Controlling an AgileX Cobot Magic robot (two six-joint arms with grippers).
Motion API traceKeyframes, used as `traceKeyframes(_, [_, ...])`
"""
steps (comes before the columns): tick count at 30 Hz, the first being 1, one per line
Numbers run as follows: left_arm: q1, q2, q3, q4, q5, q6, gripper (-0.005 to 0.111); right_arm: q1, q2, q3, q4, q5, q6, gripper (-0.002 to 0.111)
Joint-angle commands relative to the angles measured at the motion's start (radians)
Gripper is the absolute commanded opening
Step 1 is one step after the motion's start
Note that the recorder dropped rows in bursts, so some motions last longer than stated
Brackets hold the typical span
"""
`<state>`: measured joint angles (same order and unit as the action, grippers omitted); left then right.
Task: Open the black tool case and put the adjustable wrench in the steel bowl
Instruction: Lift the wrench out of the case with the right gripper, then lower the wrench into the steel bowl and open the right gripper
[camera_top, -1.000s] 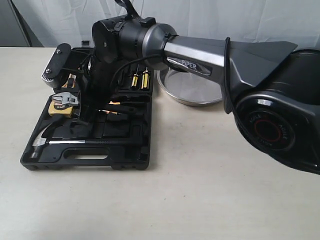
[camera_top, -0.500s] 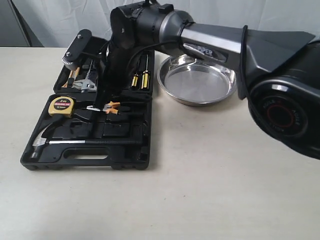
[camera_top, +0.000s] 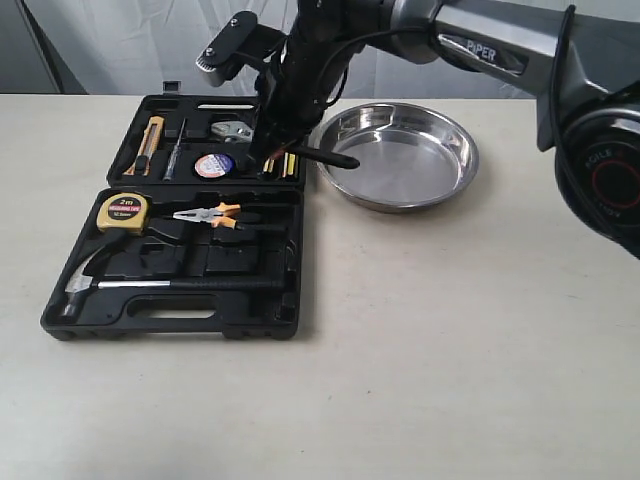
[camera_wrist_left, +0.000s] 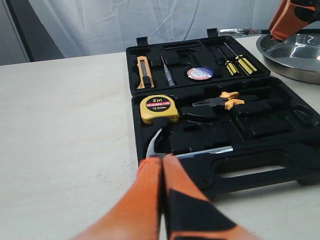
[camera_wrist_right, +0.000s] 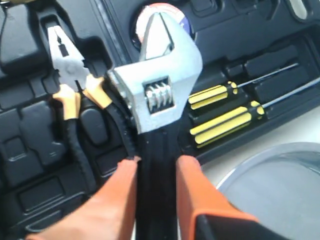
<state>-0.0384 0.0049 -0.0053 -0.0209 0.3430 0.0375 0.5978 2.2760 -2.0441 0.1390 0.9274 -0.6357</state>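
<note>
The adjustable wrench (camera_wrist_right: 162, 90) is out of its recess and up in the air, pinched by its black handle between the orange fingers (camera_wrist_right: 192, 185) of the right gripper (camera_wrist_right: 157, 165). Its silver head points away from the wrist and hangs above the lid half of the case. In the exterior view the handle end pokes towards the bowl's near rim. The black tool case (camera_top: 275, 318) lies wide open and flat on the left part of the desk, with its hinge line parallel to the desk's far edge and its moulded handle towards the near edge. The steel bowl (camera_top: 410, 165) sits just beside the lid half, close to the desk's far edge, and holds nothing. Below the wrench, in the lid half, lie two yellow-and-black screwdrivers (camera_wrist_right: 220, 120), a roll of tape (camera_top: 212, 165) and a utility knife (camera_top: 148, 140). The base half holds a yellow tape measure (camera_top: 122, 210), orange-handled pliers (camera_top: 212, 213) and a hammer (camera_top: 170, 285) along the handle side. The right arm reaches across from the right side of the desk. The left gripper (camera_wrist_left: 161, 160) shows only in its own wrist view, with its fingers pressed together on nothing, well above the desk, short of the case's handle side.
</note>
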Motion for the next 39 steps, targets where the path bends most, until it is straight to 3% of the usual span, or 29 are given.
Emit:
traceKeyframes(1, [-0.004, -0.005, 0.005, 0.000, -0.010, -0.002, 0.000, -0.052, -0.020, -0.003, 0.002, 0.019, 0.004, -0.001])
traceKeyframes(23, [-0.004, -0.005, 0.005, 0.000, -0.010, -0.002, 0.000, -0.282, -0.016, -0.003, 0.005, -0.020, 0.012, -0.001])
traceKeyframes(27, [-0.004, -0.005, 0.005, 0.000, -0.010, -0.002, 0.000, -0.295, 0.002, -0.003, 0.005, -0.104, 0.026, -0.001])
traceKeyframes(34, [-0.004, -0.005, 0.005, 0.000, -0.010, -0.002, 0.000, -0.303, 0.000, -0.003, 0.018, -0.037, 0.065, -0.001])
traceKeyframes(39, [-0.004, -0.005, 0.005, 0.000, -0.010, -0.002, 0.000, -0.346, -0.022, 0.013, 0.198, 0.023, 0.059, -0.001])
